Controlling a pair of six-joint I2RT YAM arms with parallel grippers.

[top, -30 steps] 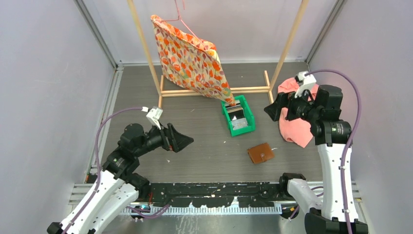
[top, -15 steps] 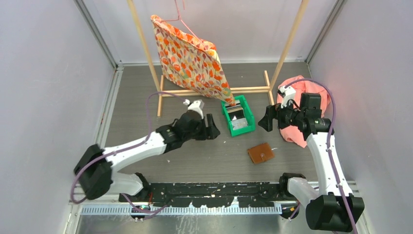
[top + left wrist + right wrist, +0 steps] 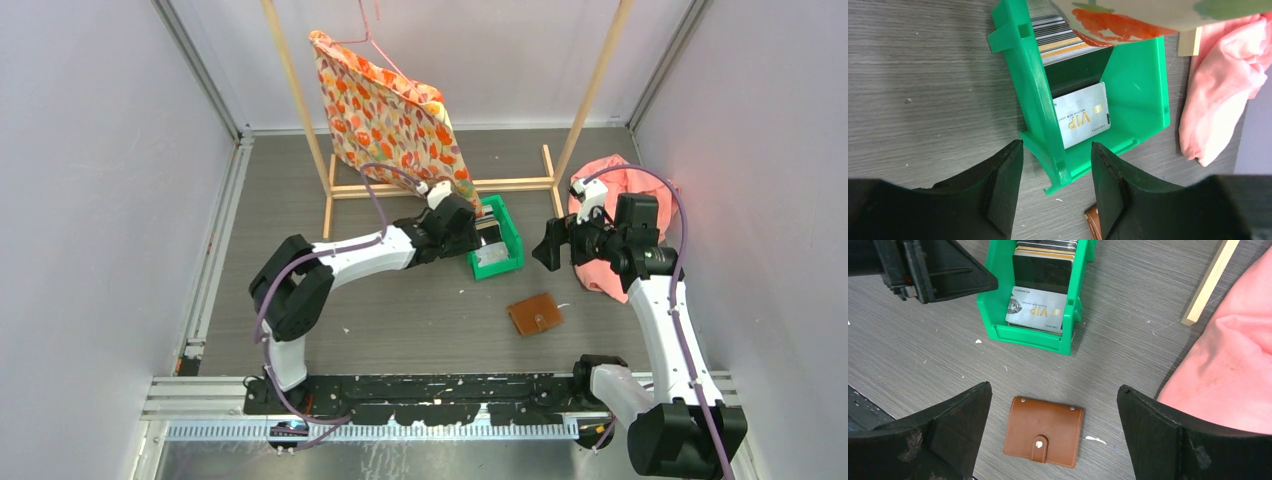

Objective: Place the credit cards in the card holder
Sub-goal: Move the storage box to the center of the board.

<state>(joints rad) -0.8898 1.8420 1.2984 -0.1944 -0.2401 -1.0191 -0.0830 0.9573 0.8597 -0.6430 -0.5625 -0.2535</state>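
The credit cards stand stacked in a green plastic bin (image 3: 510,250), with a silvery VIP card (image 3: 1083,120) lying flat at its front; it also shows in the right wrist view (image 3: 1037,310). My left gripper (image 3: 1055,150) is open and empty, hovering over the bin's near-left corner (image 3: 474,240). The card holder (image 3: 535,315), a closed brown wallet with its snap strap fastened, lies on the table in front of the bin. My right gripper (image 3: 1053,390) is open and empty, above and just beyond the wallet (image 3: 1044,431); it also shows in the top view (image 3: 546,245).
A floral fabric bag (image 3: 395,120) hangs on a wooden rack (image 3: 440,187) and overhangs the bin's back. A pink cloth (image 3: 615,265) lies to the right, under the right arm. Grey walls enclose the table on both sides.
My left arm has reached out from the near left across the table to the green bin. My right gripper dropped slightly left at first, then held still.
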